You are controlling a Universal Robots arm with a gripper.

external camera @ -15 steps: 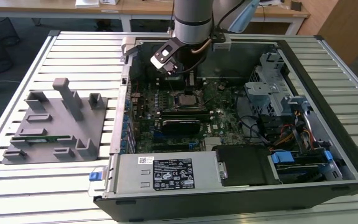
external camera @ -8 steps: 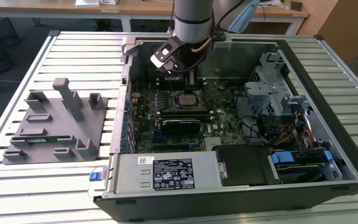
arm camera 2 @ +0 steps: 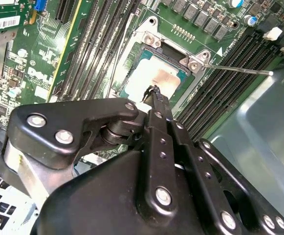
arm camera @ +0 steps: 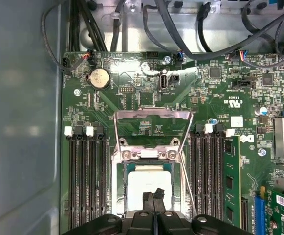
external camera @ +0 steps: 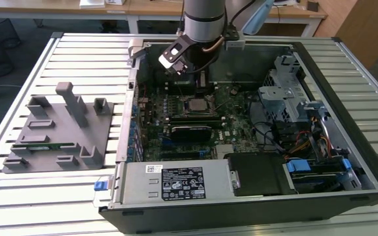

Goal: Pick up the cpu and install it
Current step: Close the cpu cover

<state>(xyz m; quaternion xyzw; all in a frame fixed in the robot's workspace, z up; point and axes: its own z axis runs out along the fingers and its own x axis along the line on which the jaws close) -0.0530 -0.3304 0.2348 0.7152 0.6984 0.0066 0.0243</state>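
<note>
The cpu [arm camera: 141, 182] is a small square chip with a silvery-white top. It lies flat in the open socket on the green motherboard [arm camera: 132, 88]; I also see the cpu [arm camera 2: 144, 78] in the second wrist view and the cpu [external camera: 194, 104] in the exterior view. My gripper [arm camera: 154, 194] hangs just above one edge of the chip, its two black fingers pressed together with nothing between them. The gripper [arm camera 2: 154, 91] shows the same shut tips in the second wrist view. I cannot tell whether the tips touch the chip. The arm reaches down into the case with the gripper [external camera: 202, 82].
The socket's metal load plate [arm camera: 151, 115] stands swung open, and its thin lever [arm camera 2: 239, 69] sticks out sideways. Black memory slots [arm camera: 87, 181] flank the socket. Outside the open computer case [external camera: 350, 108], on the exterior view's left, a grey fixture [external camera: 57, 132] holds a green memory stick [external camera: 47, 146].
</note>
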